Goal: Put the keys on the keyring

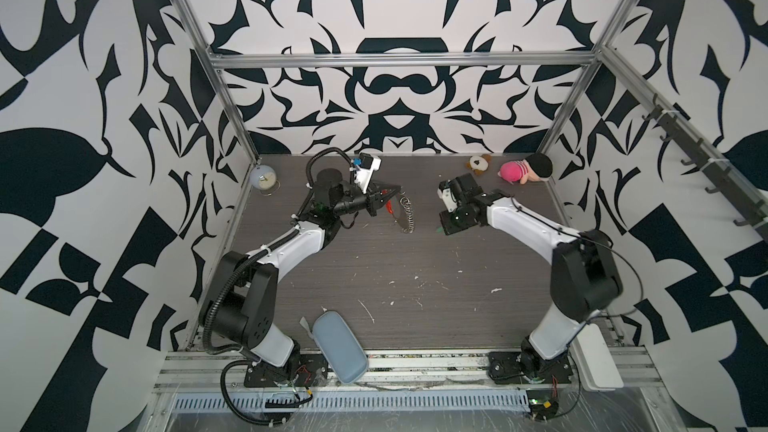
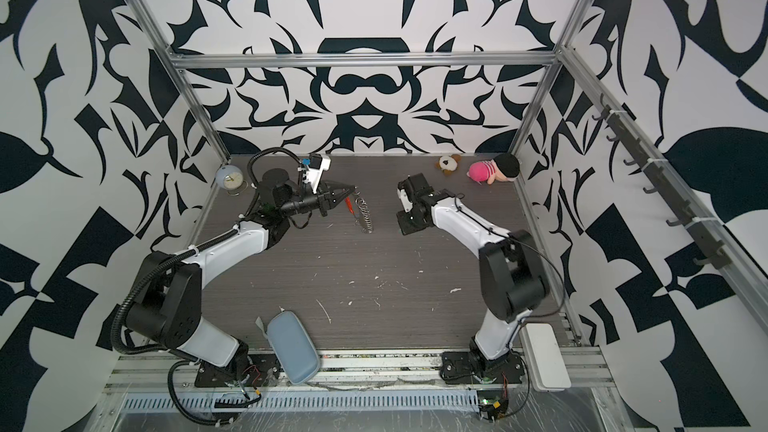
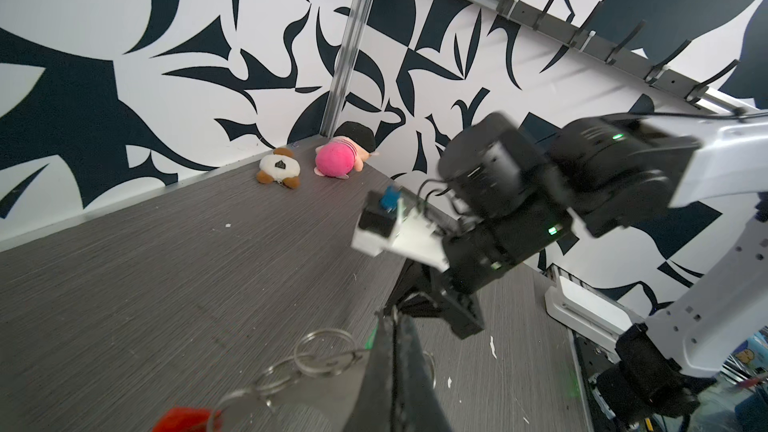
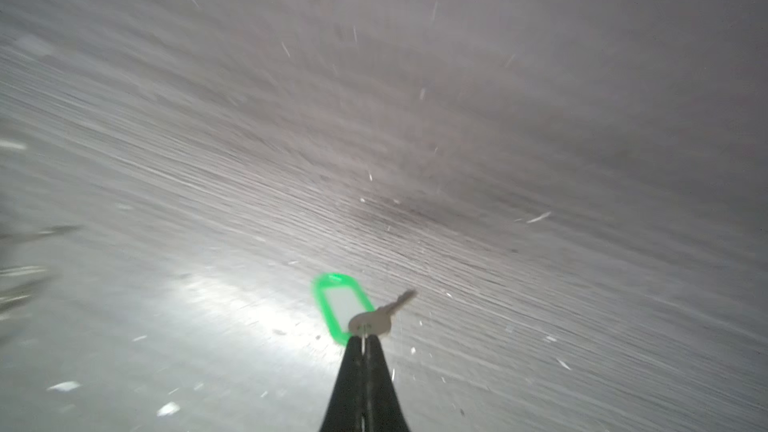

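Keys: the keys (image 4: 370, 322), one silver key with its green tag (image 4: 338, 305), are pinched at the key's head by the right gripper (image 4: 365, 340). Its jaws are closed tight on the key. Key and tag sit just over the table (image 1: 415, 284), or possibly on it; the right wrist view is too smeared to say which.

Keyring: the keyring (image 1: 405, 214) is at the tip of the left gripper (image 1: 397, 191). The jaws are closed, and the left wrist view suggests they pinch the loop's wire, with the small rings (image 3: 324, 351) bunched beside the fingers. The red bar (image 1: 388, 207) lies on the left-arm side of the loop. I cannot tell whether the loop hangs free or rests on the table.

Position: the keys are on the right-arm side of the keyring, well apart from it.

Step, as I judge it: both parts are grasped and the transfer has not started. The next move calls for lifting the key, carrying it across to the keyring, and lining up the hole in its head with an open ring. The loop must be held steady for that.

Pose: the right forearm reaches in with the wrist bent, gripper pointing down at the table. The left wrist is roughly level, gripper pointing across towards the right arm, above the keyring.

Further out: an alarm clock (image 1: 262, 178) is beyond the keyring on the left-arm side, and plush toys (image 1: 525, 170) are on the far right-arm side.
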Controlling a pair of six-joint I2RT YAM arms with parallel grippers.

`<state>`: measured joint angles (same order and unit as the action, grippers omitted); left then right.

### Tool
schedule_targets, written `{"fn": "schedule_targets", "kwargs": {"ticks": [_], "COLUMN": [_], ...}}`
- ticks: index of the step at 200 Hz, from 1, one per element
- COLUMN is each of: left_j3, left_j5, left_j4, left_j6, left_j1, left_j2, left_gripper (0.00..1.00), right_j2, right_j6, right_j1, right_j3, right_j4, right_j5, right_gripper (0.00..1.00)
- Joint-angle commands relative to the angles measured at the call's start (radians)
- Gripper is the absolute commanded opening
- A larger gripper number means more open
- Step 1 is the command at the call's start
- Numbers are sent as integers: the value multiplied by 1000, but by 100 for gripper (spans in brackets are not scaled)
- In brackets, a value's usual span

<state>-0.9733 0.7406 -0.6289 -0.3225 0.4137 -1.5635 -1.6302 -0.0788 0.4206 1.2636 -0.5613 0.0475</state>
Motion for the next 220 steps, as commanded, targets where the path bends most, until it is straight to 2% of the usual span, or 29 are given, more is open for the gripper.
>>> {"fn": "schedule_targets", "kwargs": {"ticks": [1,49,70,122,220], "left_j3": [-26,-57,-75,-88,-104], "left_j5": [27,71,90,112,129], "left_j4": [-101,-182,-180,-201,-199], "left_j6": [-37,-102,-113,-150,-159], "left_j1": [2,1,1,2,5], "left_j2": [12,-4,-4,3,0], "left_gripper": [0,0,0,0,0], "right_j2": [126,231,222,152,50], "right_j6": [23,40,34,25,25], "right_j1": [3,3,3,25,73], "right_j3": [27,153,215,351,473], "right_j4": [-7,-41,-43,-42,-65], "right_j5": [102,417,505,594,587], "right_gripper": [0,0,0,0,0]}}
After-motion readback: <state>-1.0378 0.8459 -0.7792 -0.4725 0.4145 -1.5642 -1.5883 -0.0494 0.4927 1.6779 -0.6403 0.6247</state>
